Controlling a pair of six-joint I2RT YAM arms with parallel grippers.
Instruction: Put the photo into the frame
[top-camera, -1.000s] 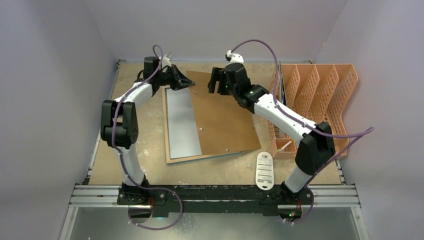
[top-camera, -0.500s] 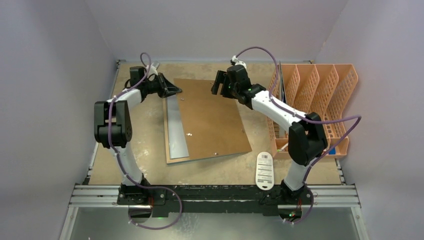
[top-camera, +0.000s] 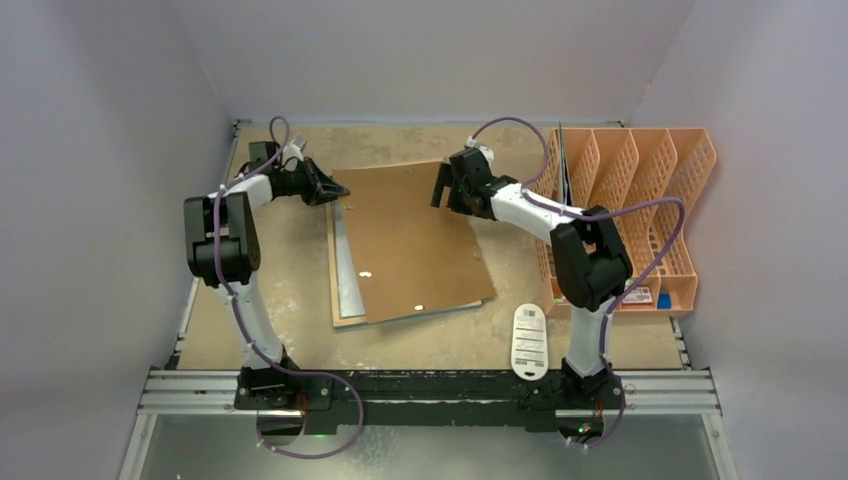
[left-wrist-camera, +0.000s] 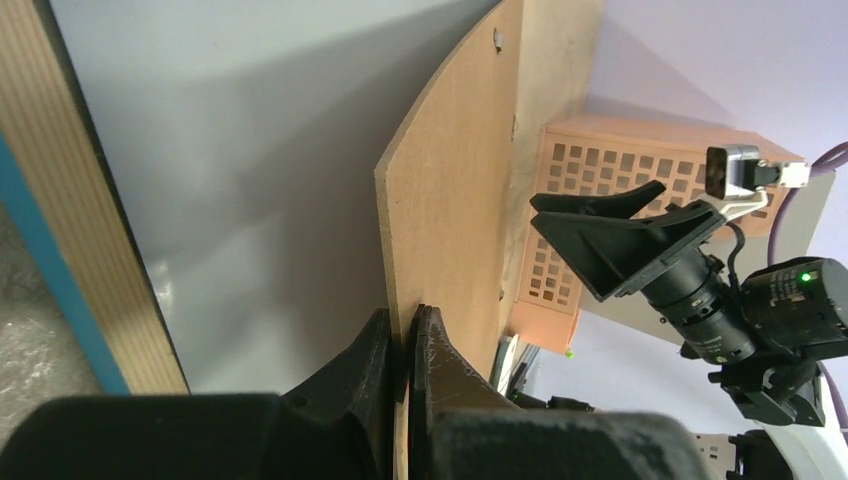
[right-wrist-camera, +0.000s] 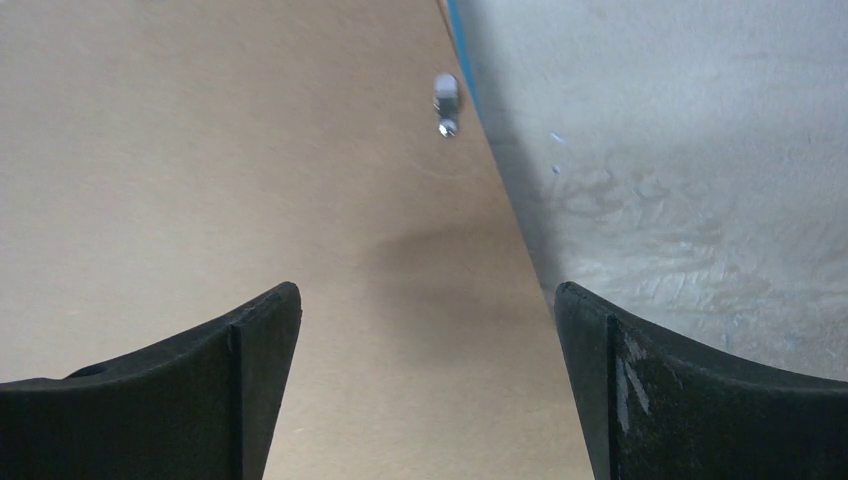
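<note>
Pinched tight on the thin edge of the board (left-wrist-camera: 460, 200), the left gripper's (left-wrist-camera: 403, 330) jaws hold its upper-left corner as the top view shows it, and that corner stands raised and bowed. The right gripper (right-wrist-camera: 425, 330) hovers over the board's upper-right corner with its jaws spread wide and nothing between them. The frame (top-camera: 331, 270) lies flat at centre-left of the table (top-camera: 290, 280), wood side up with a blue edge, mostly under the skewed board. A pale sheet (left-wrist-camera: 250, 150) fills the uncovered strip along its left side; whether it is paper or glass I cannot tell. An orange rack (top-camera: 640, 180) stands at the right, and a white card (top-camera: 529, 342) lies at lower centre.
</note>
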